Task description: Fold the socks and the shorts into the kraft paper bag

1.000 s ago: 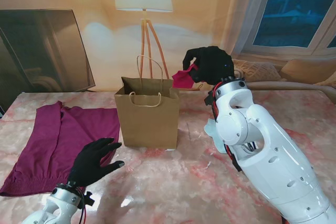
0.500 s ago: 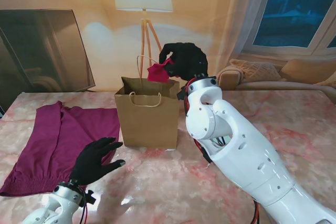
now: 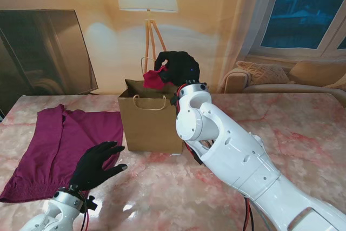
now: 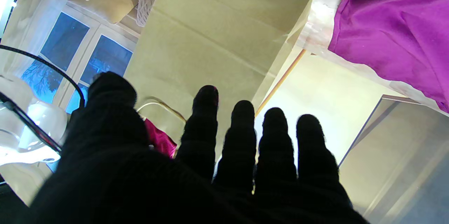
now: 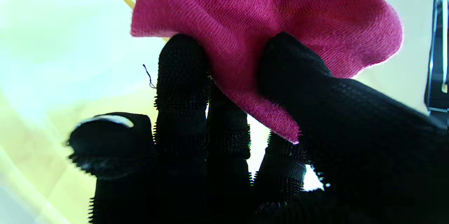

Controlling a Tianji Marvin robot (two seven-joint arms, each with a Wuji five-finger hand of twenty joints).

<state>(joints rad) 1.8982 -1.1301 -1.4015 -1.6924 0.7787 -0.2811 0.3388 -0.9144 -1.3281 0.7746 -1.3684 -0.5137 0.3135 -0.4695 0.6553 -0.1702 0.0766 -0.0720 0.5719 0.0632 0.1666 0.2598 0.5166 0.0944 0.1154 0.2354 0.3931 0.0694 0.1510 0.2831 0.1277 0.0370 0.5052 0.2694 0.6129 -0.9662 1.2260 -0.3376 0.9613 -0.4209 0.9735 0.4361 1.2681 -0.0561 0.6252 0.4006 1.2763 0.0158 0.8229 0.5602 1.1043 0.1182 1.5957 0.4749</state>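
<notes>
my right hand [image 3: 177, 67] is clamped on the folded socks [image 3: 153, 79], thumb on one side and fingers on the other, and it hangs over the open mouth of the kraft paper bag [image 3: 151, 124], toward the bag's far right corner. the socks dangle from my fingers on the bag's side of the hand, just over the rim, so the move ahead turns on one thing: the bundle sits almost straight above the opening, and a drop from here should land inside if it clears the far handle, which i judge rather than see. my left hand [image 3: 97, 164] is held up above the table on the near left of the bag, fingers spread and holding nothing, its tips just short of the shorts [image 3: 65, 144], which are spread out to the left of the bag with their long axis running from the bag's far side toward me. so the left hand is the nearer one for the shorts. the right wrist view shows the pinch plainly, knit cloth [image 5: 266, 24] bunched between thumb and fingers, though not the bag's mouth; the left wrist view shows the bag's near wall [image 4: 217, 34] standing upright.
</notes>
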